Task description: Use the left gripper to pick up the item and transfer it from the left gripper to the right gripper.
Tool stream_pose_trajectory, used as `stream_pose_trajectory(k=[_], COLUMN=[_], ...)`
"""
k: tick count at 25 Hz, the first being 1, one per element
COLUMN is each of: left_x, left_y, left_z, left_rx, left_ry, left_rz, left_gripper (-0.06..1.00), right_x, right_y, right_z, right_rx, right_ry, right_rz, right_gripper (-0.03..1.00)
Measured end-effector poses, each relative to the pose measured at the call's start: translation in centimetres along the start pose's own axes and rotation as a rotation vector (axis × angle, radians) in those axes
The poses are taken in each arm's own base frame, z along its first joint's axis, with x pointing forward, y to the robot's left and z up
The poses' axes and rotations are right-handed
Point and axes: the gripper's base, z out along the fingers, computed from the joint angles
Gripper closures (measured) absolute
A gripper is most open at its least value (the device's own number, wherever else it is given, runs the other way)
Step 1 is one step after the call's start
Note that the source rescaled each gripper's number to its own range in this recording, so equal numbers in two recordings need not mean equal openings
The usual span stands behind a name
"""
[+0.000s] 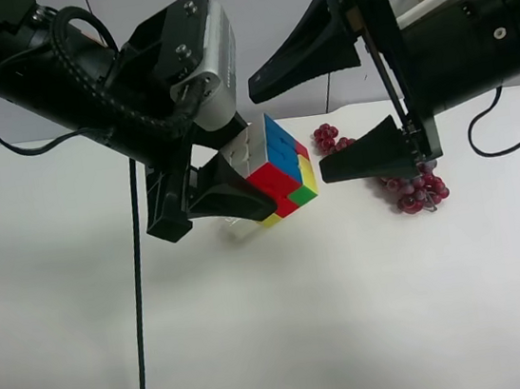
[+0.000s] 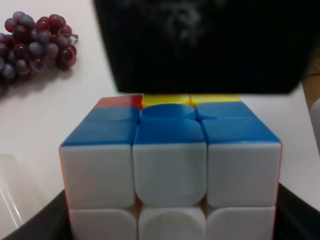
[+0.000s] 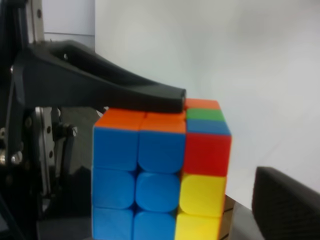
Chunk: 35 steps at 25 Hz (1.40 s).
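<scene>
A Rubik's cube point(image 1: 280, 168) with blue, red, yellow and white faces is held above the white table. My left gripper point(image 1: 249, 172), on the arm at the exterior high view's left, is shut on it. The cube fills the left wrist view point(image 2: 170, 165) and shows in the right wrist view point(image 3: 160, 170) with a left finger point(image 3: 125, 92) lying on its orange face. My right gripper point(image 1: 331, 113) is open, its jaws spread wide, just right of the cube and not touching it.
A bunch of red grapes point(image 1: 413, 189) lies on the table point(image 1: 306, 323) under the right gripper; it also shows in the left wrist view point(image 2: 37, 42). A black cable point(image 1: 139, 297) hangs from the left arm.
</scene>
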Motion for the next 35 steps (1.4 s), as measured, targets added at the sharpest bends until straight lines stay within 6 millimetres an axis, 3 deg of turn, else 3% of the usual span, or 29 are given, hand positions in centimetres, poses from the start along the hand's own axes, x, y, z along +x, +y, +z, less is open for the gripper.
stream_pose_trajectory(k=[17,29,32,35], left_x=[-0.7,-0.7,-0.7,-0.7], left_y=[0.0,0.0,0.0,0.0], left_z=[-0.1,-0.1,-0.1,-0.1], left_rx=[0.002,0.001,0.001,0.000], left_ry=[-0.071,-0.073,-0.072,-0.070], left_rz=[-0.005,0.005,0.005,0.007], left_gripper=[0.94,0.94,0.94,0.94], right_x=[-0.3,0.0,0.3,0.4], right_y=[-0.2,-1.6,-1.4,-1.2], right_z=[0.1,3.4,3.8,4.0], right_rx=[0.015,0.051,0.052,0.052], right_ry=[-0.021,0.084,0.090,0.094], right_rz=[0.029,0.079,0.067,0.062], right_gripper=[-0.03,-0.02,0.07,0.28])
